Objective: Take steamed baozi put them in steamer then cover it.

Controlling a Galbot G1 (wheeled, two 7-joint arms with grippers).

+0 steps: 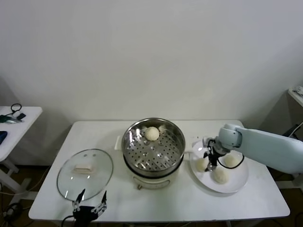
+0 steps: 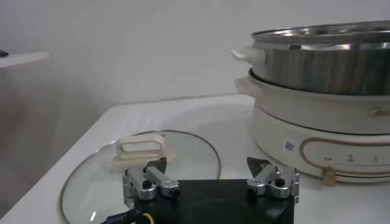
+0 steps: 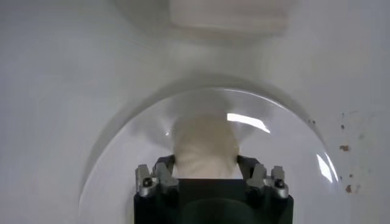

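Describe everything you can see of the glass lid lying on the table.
The round clear glass lid has a thin metal rim and a cream-white rectangular loop handle at its centre. It lies flat, handle upward, on the white table, left of the shiny steel steamer pot and apart from it. The open left pincer hovers near its front edge; it does not touch the lid.

A: What's cut off?
B: The left claw point(image 1: 89, 206) runs off the head view's lower edge; the cover point(image 2: 139, 172) is clipped in the left wrist view.
A: And hidden?
B: The right claw point(image 3: 206, 164) covers its baozi's point(image 3: 204, 152) lower part.
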